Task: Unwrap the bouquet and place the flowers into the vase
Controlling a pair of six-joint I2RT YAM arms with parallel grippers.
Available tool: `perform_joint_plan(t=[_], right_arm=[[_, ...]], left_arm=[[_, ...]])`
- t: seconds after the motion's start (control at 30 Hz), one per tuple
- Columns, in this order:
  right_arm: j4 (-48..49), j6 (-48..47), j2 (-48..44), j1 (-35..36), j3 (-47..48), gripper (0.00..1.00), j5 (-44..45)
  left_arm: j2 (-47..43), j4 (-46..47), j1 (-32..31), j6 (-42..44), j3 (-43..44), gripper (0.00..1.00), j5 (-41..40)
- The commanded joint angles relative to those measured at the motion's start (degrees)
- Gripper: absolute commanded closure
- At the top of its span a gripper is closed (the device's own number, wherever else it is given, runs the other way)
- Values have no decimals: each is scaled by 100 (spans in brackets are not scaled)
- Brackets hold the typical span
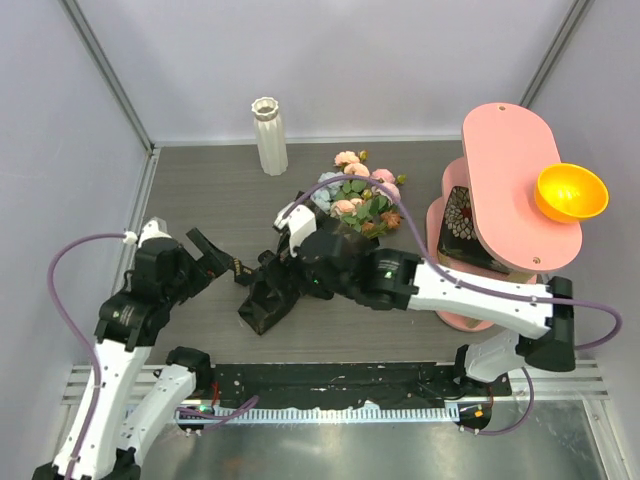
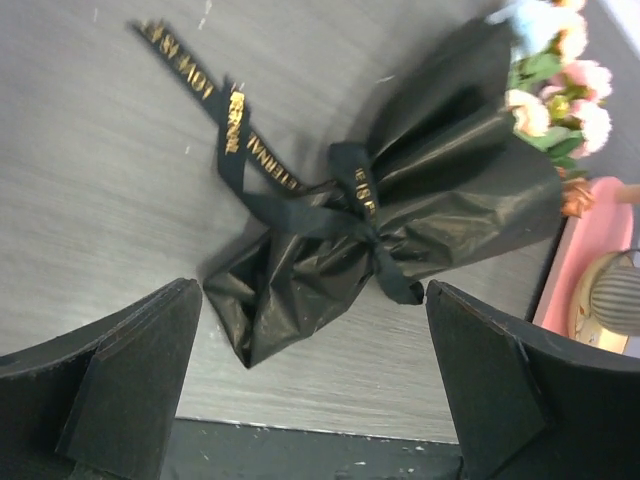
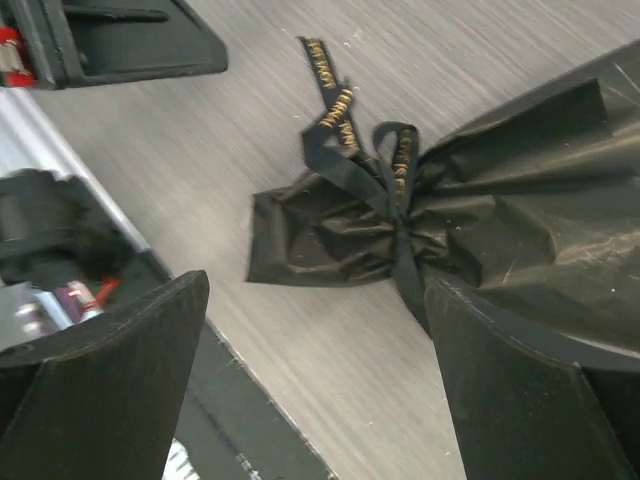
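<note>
The bouquet lies on the grey table, wrapped in a black paper cone with its narrow end toward the front left. Its flowers, pink, peach, pale blue and rust, spill out at the far end. A black ribbon bow with gold lettering ties the cone near its tail. My left gripper stands open just left of the tail, touching nothing. My right gripper hangs open above the cone's tied end, also empty. The white ribbed vase stands upright at the back, apart from both arms.
A pink two-tier stand occupies the right side, with an orange bowl on its top shelf and a dark patterned object below. A black rail runs along the table's near edge. Walls close in the left, back and right.
</note>
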Motion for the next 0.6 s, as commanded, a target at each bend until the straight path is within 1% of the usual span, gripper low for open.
perform_joint_plan(t=[0.0, 0.03, 0.07, 0.1, 0.13, 0.17, 0.2, 0.23, 0.3, 0.33, 0.37, 0.4, 0.47, 0.53, 0.57], right_arm=[[689, -603, 127, 28, -453, 7, 1018], [769, -692, 136, 28, -576, 12, 1114], [814, -754, 197, 28, -760, 16, 1324], [832, -833, 241, 28, -806, 19, 1343], [832, -886, 285, 28, -850, 21, 1335], [849, -903, 337, 28, -972, 22, 1300], [902, -895, 347, 28, -1025, 23, 1169], [954, -895, 329, 28, -1087, 24, 1072], [1147, -877, 259, 28, -1306, 26, 792], [1235, -860, 233, 28, -1472, 27, 712], [1314, -851, 198, 28, -1552, 27, 659], [1446, -851, 136, 28, -1631, 28, 554], [1561, -860, 66, 28, -1816, 29, 483], [1640, -860, 13, 37, -1948, 29, 360], [1658, -842, 4, 37, -1992, 29, 342]], left_arm=[[573, -42, -13, -1439, -452, 0, -37], [706, 37, -5, -1789, -644, 0, 312], [838, 264, 13, -2019, -742, 1, 498], [1031, 345, 39, -2230, -839, 3, 622], [1094, 424, 83, -2684, -1014, 5, 736], [1112, 590, 162, -2863, -1094, 9, 738], [1112, 670, 215, -3047, -1182, 10, 738], [1051, 766, 259, -3493, -1383, 11, 720], [981, 1153, 434, -3917, -1665, 16, 737], [928, 1250, 513, -4137, -1970, 19, 738], [901, 1477, 714, -4478, -2121, 26, 1025], [884, 1636, 812, -4586, -2262, 29, 1088], [849, 2075, 1049, -4727, -2588, 31, 1072], [857, 2470, 1155, -4676, -2782, 31, 1002], [909, 2525, 1243, -4666, -2808, 29, 993]])
